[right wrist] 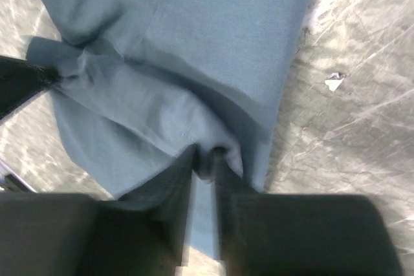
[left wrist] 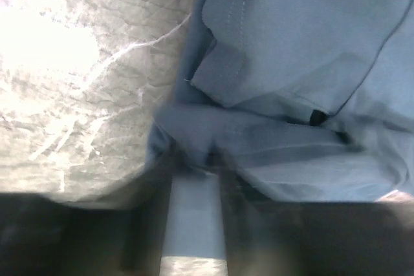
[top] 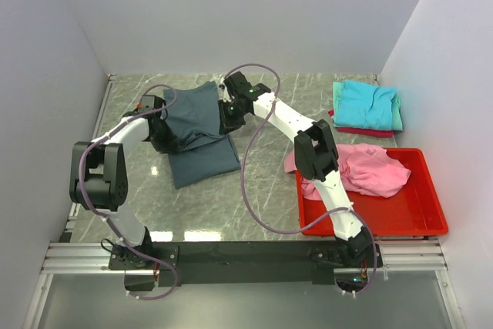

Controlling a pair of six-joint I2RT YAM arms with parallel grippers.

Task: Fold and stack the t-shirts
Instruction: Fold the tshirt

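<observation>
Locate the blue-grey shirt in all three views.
Top external: blue-grey shirt lies centre-left, partly folded.
Left wrist: it fills the right and upper part, bunched toward bottom centre.
Right wrist: it fills the upper centre, narrowing to bottom centre.
Shared landmark: grey marble table beside the cloth.

- Left arm (top: 132, 130): white tubular links; bulky black joint housings, the largest at the elbow.
- Right arm (top: 291, 119): same build, with white links and a black elbow block; small green lights (top: 250, 90) on the black wrist housing.
- Left cable (top: 159, 87): mauve-grey, loose loops running from base to wrist.
- Right cable (top: 245, 175): mauve-grey, one long loose loop.
- Left base (top: 123, 258), right base (top: 356, 250): black, at the table's near edge.
- Left gripper (top: 164, 140): black; fingers (left wrist: 152, 224) dark, straight and blurred.
- Right gripper (top: 229, 119): black; fingers (right wrist: 162, 205) dark, narrowing to the tips.
- Screws, markings: too small to tell.
</observation>
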